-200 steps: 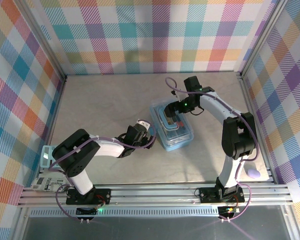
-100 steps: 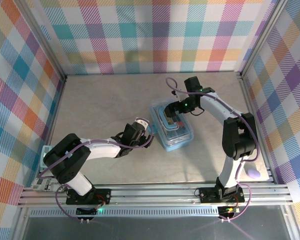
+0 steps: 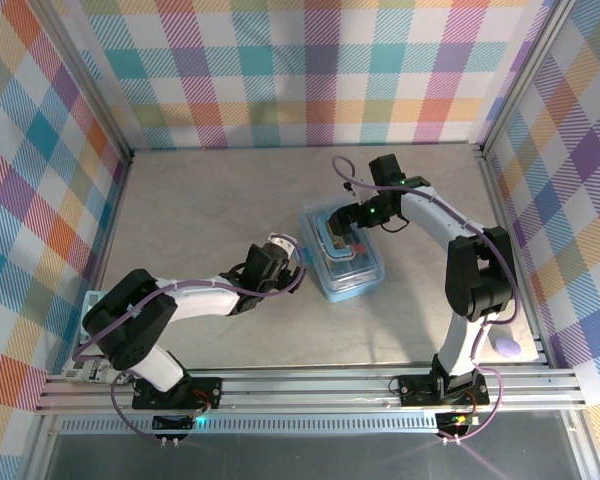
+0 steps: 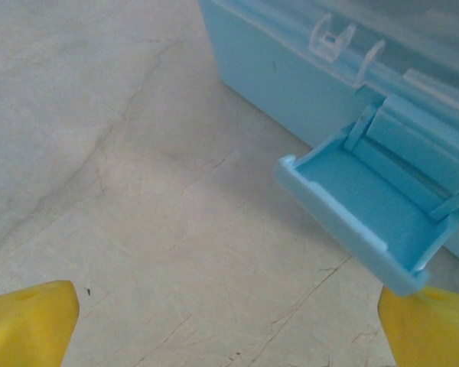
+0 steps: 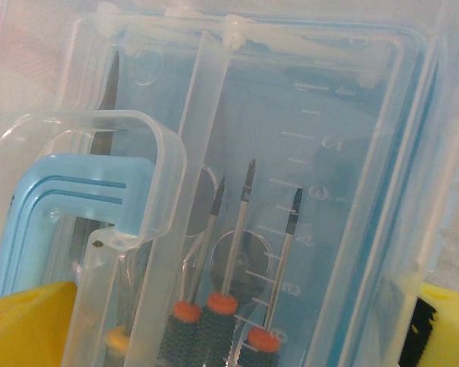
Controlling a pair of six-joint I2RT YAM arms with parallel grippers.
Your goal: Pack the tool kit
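Observation:
The tool kit [image 3: 345,258] is a light-blue box lying on the table's middle with its clear lid down. Through the lid [image 5: 306,153] I see three red-collared, black-handled screwdrivers [image 5: 229,252] beside the blue handle [image 5: 61,206]. My right gripper [image 3: 352,215] hovers open just over the box's far end, its yellow fingertips [image 5: 30,321] wide apart above the lid. My left gripper [image 3: 292,262] is open, low over the table at the box's left side. Its fingertips [image 4: 30,321] frame bare tabletop, and the box's blue latch [image 4: 367,206] hangs flipped open just ahead.
A pale purple object [image 3: 507,346] lies near the right arm's base. A small white device [image 3: 95,365] and a light-blue piece [image 3: 92,305] sit off the table's left front corner. Plaid walls close in the back and both sides.
The left arm's elbow has swung down and left, and its gripper has drawn back slightly from the box. The right arm and the box have stayed still.

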